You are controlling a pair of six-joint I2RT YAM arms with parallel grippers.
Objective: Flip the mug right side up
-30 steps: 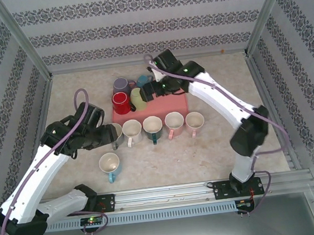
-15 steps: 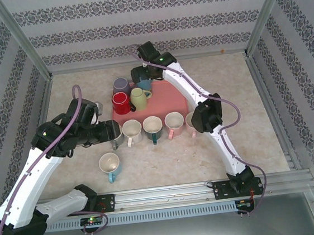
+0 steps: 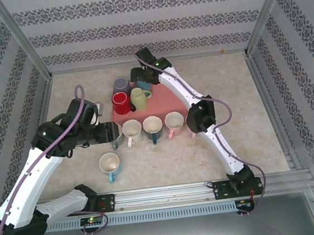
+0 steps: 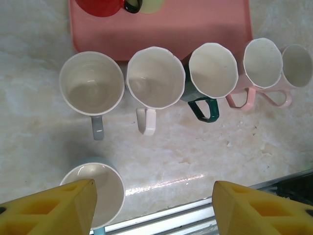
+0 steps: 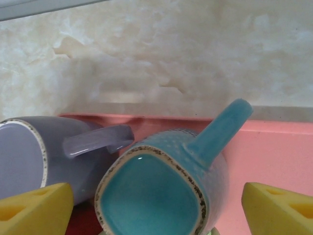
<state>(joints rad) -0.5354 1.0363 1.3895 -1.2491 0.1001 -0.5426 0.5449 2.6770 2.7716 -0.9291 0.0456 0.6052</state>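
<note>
Left claw [image 4: 154,191] hangs spread and empty above six upright mugs [image 4: 155,77] on the counter [image 4: 195,152]; farther right, right claw [image 5: 156,198] stands spread astride the inverted teal mug [image 5: 195,161] on the pink tray [image 5: 274,147]; grasping and righting it remain undone.

R-wrist: my right pads [image 5: 34,210] both cropped by bottom edge | teal mug [image 5: 156,196] between them, near rim cropped | purple mug [image 5: 63,161] beside one pad, cut by side edge, partly behind pad | L-wrist: my left pads [image 4: 49,208] cropped, one covers part of blue mug [image 4: 110,191] | red mug [image 4: 98,6] far ahead of them, mostly cut off
</note>
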